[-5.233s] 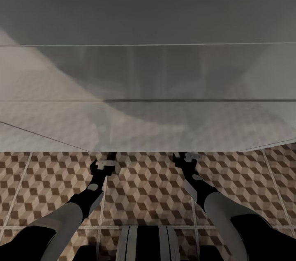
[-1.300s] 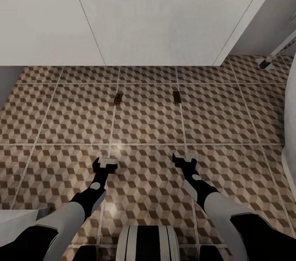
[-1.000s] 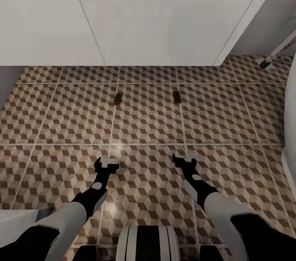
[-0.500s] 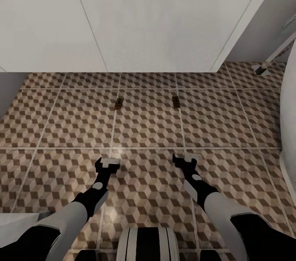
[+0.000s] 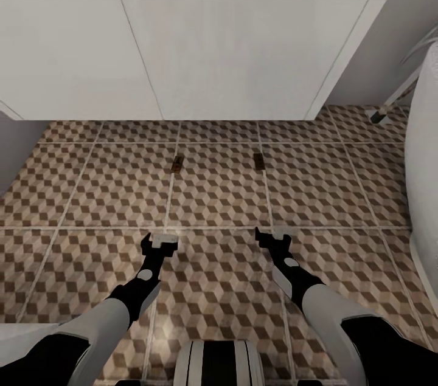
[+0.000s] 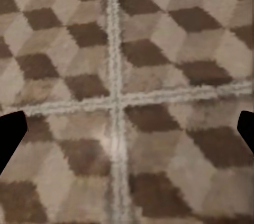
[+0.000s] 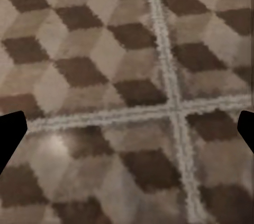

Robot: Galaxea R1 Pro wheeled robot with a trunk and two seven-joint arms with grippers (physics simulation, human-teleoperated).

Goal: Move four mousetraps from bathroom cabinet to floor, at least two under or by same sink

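You have two mousetraps on the bathroom floor (image 5: 219,203) ahead of you. The left mousetrap (image 5: 177,163) lies on a grout line, and the right mousetrap (image 5: 258,161) lies just beside another grout line. Both sit a little way out from the foot of the white vanity (image 5: 201,51), near it but not touching, well apart from each other, with one tile's width between them. Each shows as a small brown base; the pale piece on top is too small to make out, and no writing or brand can be read on them or on the vanity doors.

Your left gripper (image 5: 159,241) hangs over the floor nearer to you than the left trap, its fingers spread apart and nothing between them. In its wrist view the dark fingertips (image 6: 11,134) stand at the two edges, with bare tile and a grout crossing between them.

Your right gripper (image 5: 272,236) is likewise spread and empty, nearer than the right trap. A white curved tub edge (image 5: 426,149) rises at the far right.
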